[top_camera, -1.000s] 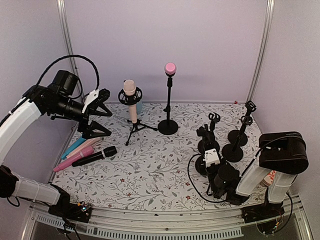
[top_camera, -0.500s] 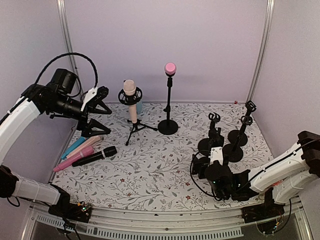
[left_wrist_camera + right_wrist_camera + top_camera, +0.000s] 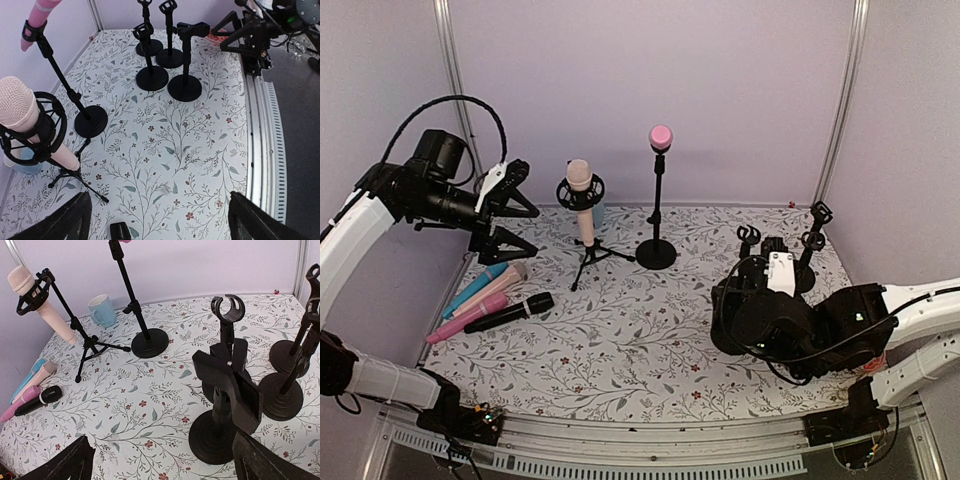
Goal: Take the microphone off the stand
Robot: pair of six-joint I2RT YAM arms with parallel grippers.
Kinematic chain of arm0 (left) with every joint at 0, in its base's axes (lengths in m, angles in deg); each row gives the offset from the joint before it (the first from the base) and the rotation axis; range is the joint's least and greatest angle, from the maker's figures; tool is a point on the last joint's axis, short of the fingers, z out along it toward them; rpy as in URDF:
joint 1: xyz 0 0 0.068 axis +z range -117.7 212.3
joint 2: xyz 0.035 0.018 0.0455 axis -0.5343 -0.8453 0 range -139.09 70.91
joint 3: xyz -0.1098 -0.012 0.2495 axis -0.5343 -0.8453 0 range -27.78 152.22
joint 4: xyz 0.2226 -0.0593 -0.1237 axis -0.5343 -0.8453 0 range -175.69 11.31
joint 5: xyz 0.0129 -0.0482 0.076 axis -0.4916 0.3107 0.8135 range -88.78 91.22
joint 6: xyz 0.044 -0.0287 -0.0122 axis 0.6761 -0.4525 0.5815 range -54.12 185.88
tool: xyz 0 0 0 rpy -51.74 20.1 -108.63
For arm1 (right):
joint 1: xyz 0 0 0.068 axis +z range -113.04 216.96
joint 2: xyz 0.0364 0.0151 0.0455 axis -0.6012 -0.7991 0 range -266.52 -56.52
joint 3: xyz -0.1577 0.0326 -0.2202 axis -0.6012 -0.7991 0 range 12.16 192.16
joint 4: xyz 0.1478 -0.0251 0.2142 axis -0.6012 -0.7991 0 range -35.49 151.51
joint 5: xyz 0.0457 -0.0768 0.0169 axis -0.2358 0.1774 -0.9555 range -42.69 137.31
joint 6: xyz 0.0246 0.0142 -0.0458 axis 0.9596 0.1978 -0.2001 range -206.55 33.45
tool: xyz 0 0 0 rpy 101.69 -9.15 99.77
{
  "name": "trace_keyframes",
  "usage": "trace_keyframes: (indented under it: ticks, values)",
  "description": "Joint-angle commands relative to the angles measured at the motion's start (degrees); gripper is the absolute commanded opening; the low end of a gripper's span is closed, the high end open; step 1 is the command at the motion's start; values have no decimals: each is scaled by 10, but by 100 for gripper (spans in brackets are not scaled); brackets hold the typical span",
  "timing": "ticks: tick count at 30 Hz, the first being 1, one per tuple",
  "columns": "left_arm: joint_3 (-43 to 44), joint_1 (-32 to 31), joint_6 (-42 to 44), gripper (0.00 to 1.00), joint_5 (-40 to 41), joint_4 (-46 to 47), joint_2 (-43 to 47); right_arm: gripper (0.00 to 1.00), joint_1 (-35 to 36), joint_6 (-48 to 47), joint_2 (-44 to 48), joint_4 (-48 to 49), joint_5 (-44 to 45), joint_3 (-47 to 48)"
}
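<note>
Top view: the left gripper (image 3: pixel 525 190) hung at the left of the frame, jaws apart and empty, pointed toward the cream microphone (image 3: pixel 581 190); that microphone sat head-up in the ring mount of the tripod stand (image 3: pixel 590 250), left of centre, near the gripper but not touching it; a pink microphone (image 3: pixel 661 137) topped the straight stand (image 3: pixel 657 250) just to its right; the right gripper (image 3: pixel 772 255) lay low at the right among the empty clip stands (image 3: pixel 810 245).

Left wrist view: both fingers (image 3: pixel 67 222) stood in the bottom corners, wide apart with nothing between them; the cream microphone (image 3: pixel 17 107) leaned in its ring at the left edge.

Right wrist view: the jaws were likewise spread and empty; the cream microphone (image 3: pixel 52 320) stood far off at upper left.

Judging from this, the left arm was hardly moving; to take the cream microphone it would do best to centre the jaws on the body above the ring, close firmly, then draw out along the microphone's own tilt; a sideways pull would likely tip the light tripod.
</note>
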Motion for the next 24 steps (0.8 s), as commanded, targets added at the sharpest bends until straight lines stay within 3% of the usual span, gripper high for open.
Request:
trace_keyframes:
  ticks: [1,4,8,14,17,24]
  values:
    - [20,12,-11,96,-15,-12,-7,99,-1,7,11,-132,-6,75]
    - [26,15,-27,96,-6,-11,-10,99,-56,-142,28,-24,-79,117]
    - [38,19,-37,96,-6,-19,-21,99,-203,-327,37,127,-257,139]
    - [51,22,-54,96,-10,-20,-23,99,-335,-491,-85,230,-433,241]
    - [61,23,-59,96,-8,-21,-26,99,-365,-545,-160,257,-461,302]
    - [71,26,-63,96,-14,-23,-29,99,-367,-685,-291,365,-388,369]
